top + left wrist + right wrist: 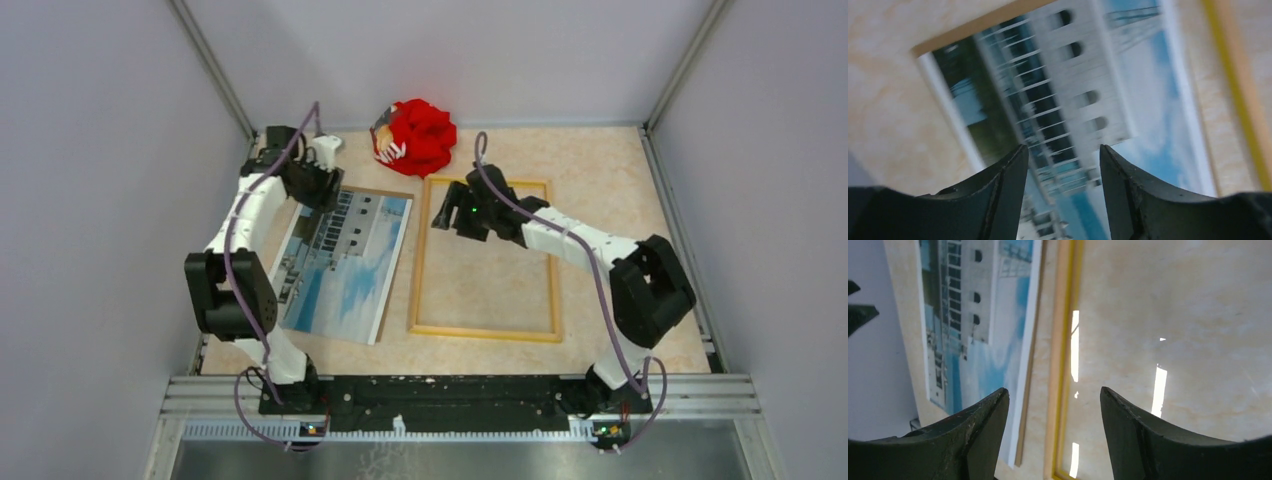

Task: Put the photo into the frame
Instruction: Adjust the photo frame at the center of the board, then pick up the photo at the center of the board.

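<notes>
The photo [345,262] of a pale building under blue sky lies flat on the left half of the table, on a brown backing board [392,270] whose edge shows along its right side. To its right lies the frame [418,260], thin and yellow, with bare tabletop showing inside it. My left gripper [322,190] hangs over the photo's far left corner; in the left wrist view the left gripper [1062,155] is open above the photo [1073,95], with nothing between its fingers. My right gripper [447,216] hovers open over the frame's far left corner, straddling the frame's left rail [1064,340].
A red crumpled object [420,135] sits at the back, just beyond the frame's far edge. Grey walls close in the table on three sides. Light strips reflect inside the frame [1158,385] in the right wrist view.
</notes>
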Robot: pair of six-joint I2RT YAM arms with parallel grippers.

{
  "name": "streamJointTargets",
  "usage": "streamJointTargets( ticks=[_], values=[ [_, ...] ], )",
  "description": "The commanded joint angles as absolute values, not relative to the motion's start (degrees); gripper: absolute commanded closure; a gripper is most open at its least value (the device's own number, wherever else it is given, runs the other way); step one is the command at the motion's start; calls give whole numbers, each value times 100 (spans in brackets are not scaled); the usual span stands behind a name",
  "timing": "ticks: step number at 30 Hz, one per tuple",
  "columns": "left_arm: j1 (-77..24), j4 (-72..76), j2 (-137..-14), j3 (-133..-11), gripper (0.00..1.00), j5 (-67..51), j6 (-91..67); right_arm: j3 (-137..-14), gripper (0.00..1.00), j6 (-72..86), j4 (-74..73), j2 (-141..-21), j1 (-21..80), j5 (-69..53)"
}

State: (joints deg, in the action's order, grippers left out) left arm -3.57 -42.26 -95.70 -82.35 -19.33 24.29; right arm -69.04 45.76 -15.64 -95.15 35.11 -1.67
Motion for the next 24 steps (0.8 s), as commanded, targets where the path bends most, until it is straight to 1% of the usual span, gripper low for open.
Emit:
streamJointTargets(
  ticks=[1, 5, 8, 12, 16, 20, 24],
  values=[
    [660, -4227, -9764, -8220, 38, -1054, 2880, -7340, 32, 5249, -1088, -9931, 4213, -236],
    [1591, -3959, -10155, -8313, 39, -841, 2963, -7748, 32, 5515, -970, -10500, 4697, -237],
    [1980, -3800, -10303, -8256, 39, -739, 2981, -8129, 32, 5554, -1073, -10995, 4905, -216],
    [2023, -3134, -10164, -7664, 39, -306, 3133, -8377, 32, 5695, -1014, -11425, 5003, -266],
    [2038, -2734, -10283, -7254, 41, 157, 3163, -8590, 32, 5736, -1101, -11749, 5089, -207],
    [2036, -2649, -10426, -7015, 42, 36, 3132, -8691, 32, 5789, -1184, -11939, 5149, -128],
    [2035, -2845, -10476, -6913, 43, -502, 3041, -8725, 32, 5825, -1242, -12034, 5185, -33]
  ],
)
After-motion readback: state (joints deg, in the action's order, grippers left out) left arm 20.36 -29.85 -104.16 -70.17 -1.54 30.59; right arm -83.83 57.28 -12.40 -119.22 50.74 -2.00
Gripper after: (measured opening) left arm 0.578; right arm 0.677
